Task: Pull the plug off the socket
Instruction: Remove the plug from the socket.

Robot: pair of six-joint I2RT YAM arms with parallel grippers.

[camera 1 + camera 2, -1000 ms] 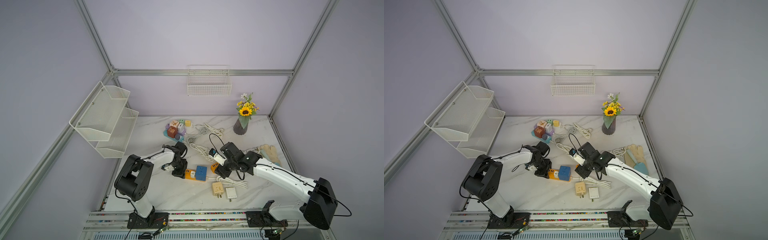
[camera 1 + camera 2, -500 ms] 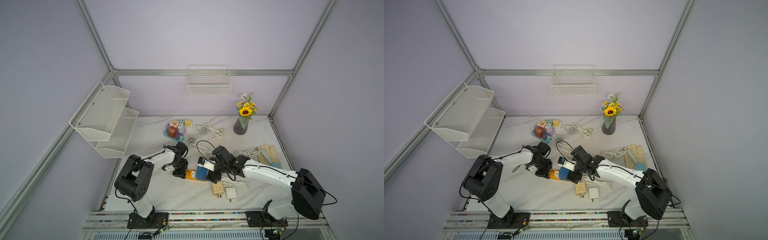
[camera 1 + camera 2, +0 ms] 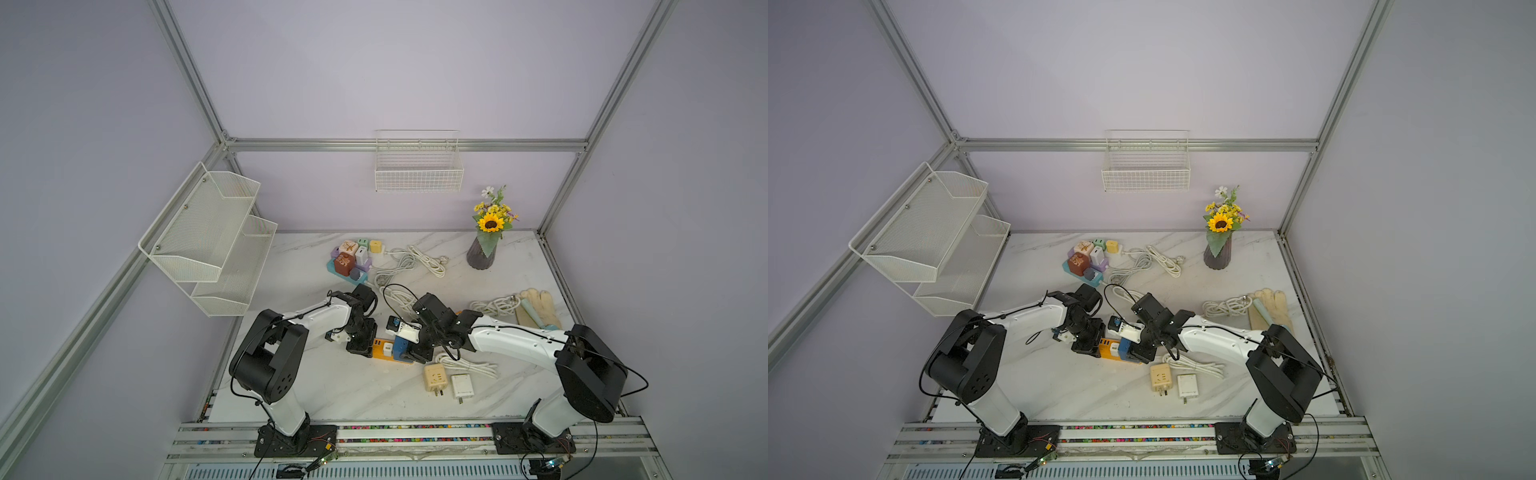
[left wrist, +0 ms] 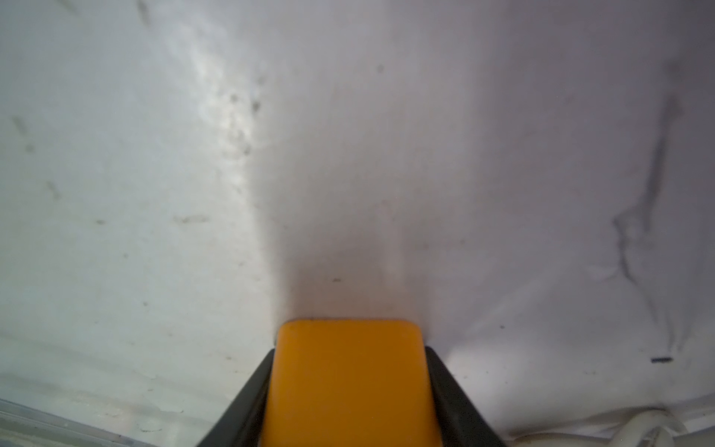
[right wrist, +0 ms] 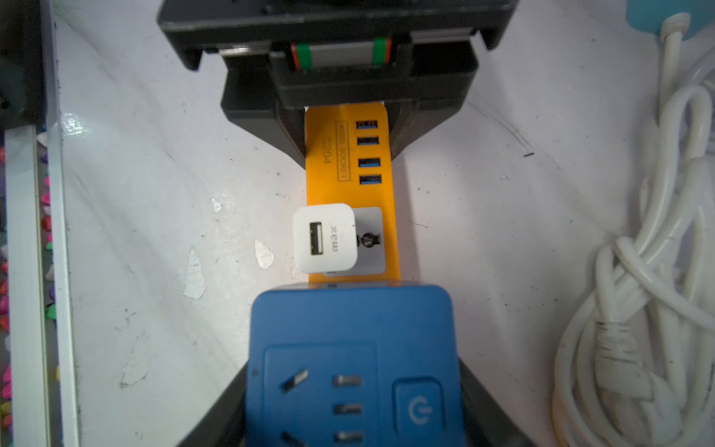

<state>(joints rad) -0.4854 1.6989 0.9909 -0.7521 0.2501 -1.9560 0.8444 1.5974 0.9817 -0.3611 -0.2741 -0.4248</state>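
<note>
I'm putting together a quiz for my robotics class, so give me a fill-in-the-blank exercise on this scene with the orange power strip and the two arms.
1. The left tool clamps one end of the orange power strip, which shows ___ blue ports.
2. The right tool clasps the blue adapter, whose face has a ___ button.
3. Between them a ___ charger is plugged into the strip.

Missing words: four; power; white.

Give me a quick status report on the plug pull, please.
Left gripper: jaws clamped on orange power strip. Right gripper: jaws closed on blue plug, still seated. White charger in next socket.
</note>
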